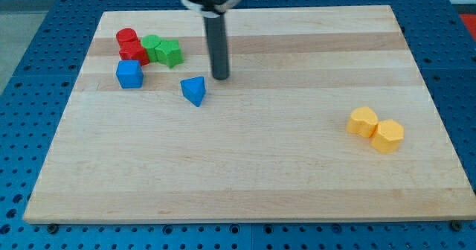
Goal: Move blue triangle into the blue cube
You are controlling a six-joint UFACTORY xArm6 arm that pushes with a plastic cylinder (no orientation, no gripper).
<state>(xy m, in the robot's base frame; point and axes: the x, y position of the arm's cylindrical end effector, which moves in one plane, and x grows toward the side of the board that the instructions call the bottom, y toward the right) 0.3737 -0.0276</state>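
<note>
My tip [221, 77] beside blue triangle [194, 91]

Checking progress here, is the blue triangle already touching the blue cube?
No, bare board separates the blue triangle from the blue cube, which sits further toward the view's left.

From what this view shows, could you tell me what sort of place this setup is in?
Probably a robotics lab bench. A pale wooden board lies on a blue perforated base; small coloured blocks sit on it, and my tip stands just right of and above the blue triangle.
</note>
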